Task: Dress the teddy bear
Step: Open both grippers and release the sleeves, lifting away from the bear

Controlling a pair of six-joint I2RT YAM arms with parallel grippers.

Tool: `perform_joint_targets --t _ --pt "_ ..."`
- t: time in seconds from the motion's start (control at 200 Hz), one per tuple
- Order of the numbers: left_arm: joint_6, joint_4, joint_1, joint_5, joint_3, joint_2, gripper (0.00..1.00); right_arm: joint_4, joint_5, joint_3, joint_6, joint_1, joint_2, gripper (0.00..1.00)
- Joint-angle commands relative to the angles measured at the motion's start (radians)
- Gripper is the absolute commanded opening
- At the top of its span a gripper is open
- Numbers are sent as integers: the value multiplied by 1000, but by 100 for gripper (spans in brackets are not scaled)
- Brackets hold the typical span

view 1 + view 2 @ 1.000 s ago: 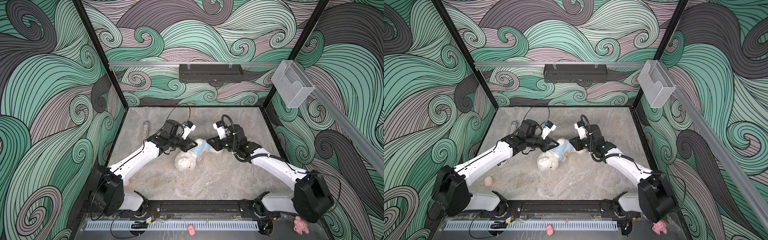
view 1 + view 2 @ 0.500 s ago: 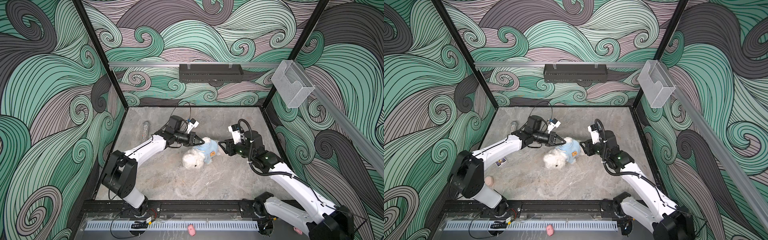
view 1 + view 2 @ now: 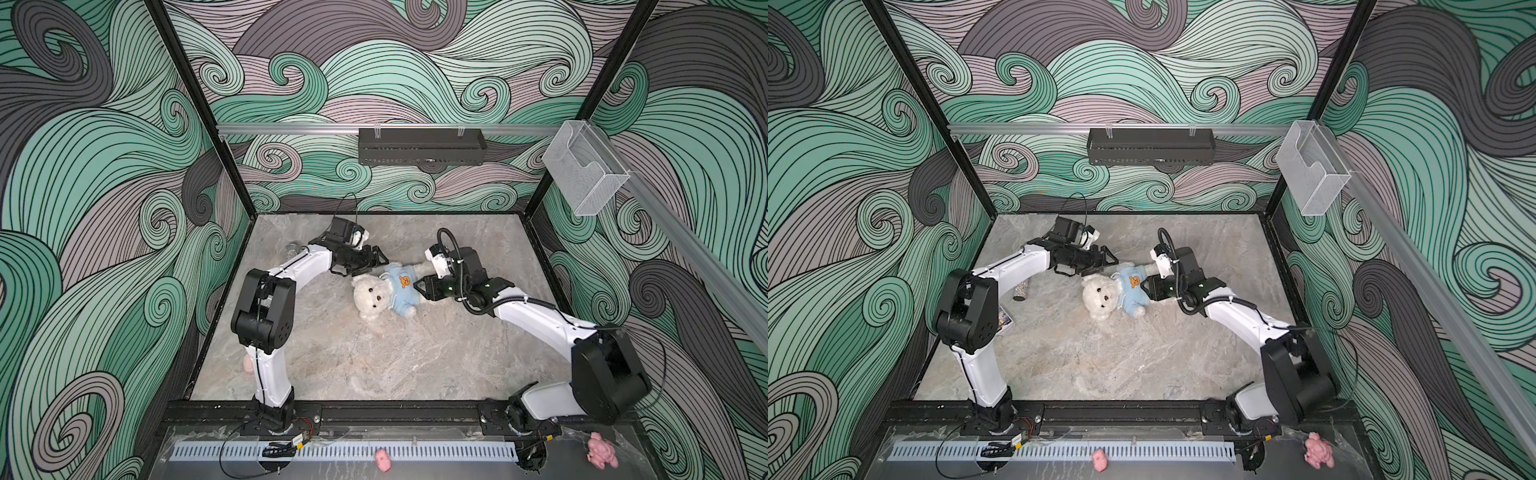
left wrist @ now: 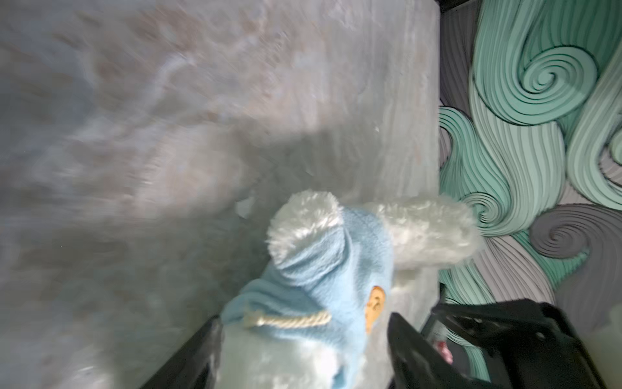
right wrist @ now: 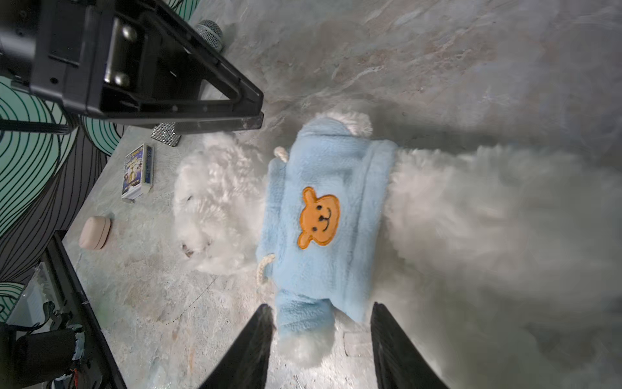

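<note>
One fluffy white teddy bear lies face-up on the grey marbled bench in a pale blue fleece top, the black left pincer gaping wide at its head and the black right pincer half-open astride its sleeved arm.

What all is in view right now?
teddy bear: one, white, lying mid-table
sweater: one, light blue with orange bear patch, on the bear
glittery cylinder: one, silver, table's left side
printed box: one, multicoloured, table's left edge
small case: one, pale pink, table's left front
plush toys: two, pink, before the base rail
tray: one, black, rear rail
bin: one, silver-white mesh, right rail
table: one, grey marble, under everything
left gripper: one, black, open at the bear's head end
right gripper: one, black, open around a sleeved arm
</note>
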Motion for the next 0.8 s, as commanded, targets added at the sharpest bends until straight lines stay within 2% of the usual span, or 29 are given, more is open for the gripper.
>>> perform_joint_targets --t 0.0,0.09,0.195,0.29,0.425,0.535,0.61,0.705,0.795 --pt "81 -99 -1 -217 29 -106 86 75 -33 79 -43 18 58 49" --pt "112 -143 -1 -343 -12 -178 87 59 -3 122 -70 17 114 49" --pt "87 -139 -5 -379 -127 -280 87 18 42 129 -70 7 184 47" --pt "9 -103 -26 -364 -270 -384 86 12 36 83 -42 -13 199 44" --pt "-144 14 -81 -265 -445 -477 85 -12 -6 -18 -7 -12 146 43" --pt "-256 143 -115 -193 -510 -456 84 -4 -46 -107 49 24 83 42" --pt "-273 200 -122 -176 -500 -374 83 24 -81 -151 97 70 65 42" --pt "-221 175 -119 -217 -416 -285 82 65 -120 -172 133 147 61 42" --pt "-139 104 -112 -318 -318 -207 80 90 -158 -175 131 191 5 42"
